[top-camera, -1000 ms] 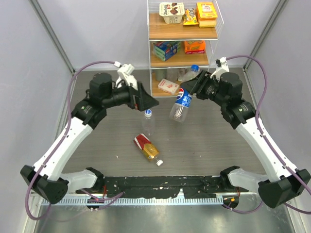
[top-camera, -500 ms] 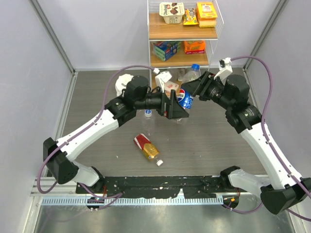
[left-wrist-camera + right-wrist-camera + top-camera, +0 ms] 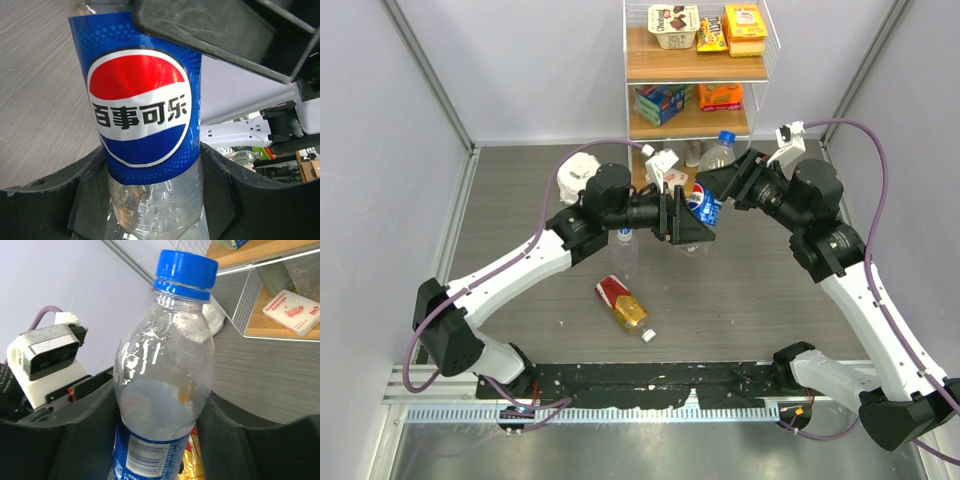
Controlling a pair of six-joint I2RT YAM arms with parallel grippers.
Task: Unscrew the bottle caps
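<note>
**Pepsi bottle (image 3: 701, 205) now held by both grippers**

Within the last second the left arm has swung across from the left side of the table (image 3: 520, 200) to the bottle. Its left gripper (image 3: 688, 218) has gone from wide open to closing on the clear lower body, just below the label. In the left wrist view both fingers look pressed against the plastic. The right gripper (image 3: 725, 185) is clamped on the upper body and holds the bottle tilted in the air, in front of the shelf (image 3: 695, 65).

With the bottle supported low down, the right gripper can probably let go and move up to the blue cap (image 3: 185, 271). That cap is still screwed on, ribbed, with its ring intact.

The bottle is thin, clear plastic and seems nearly empty, so it may flex under a squeeze. The amber bottle (image 3: 622, 303) lies on the table, its white cap (image 3: 648, 335) still on.
</note>
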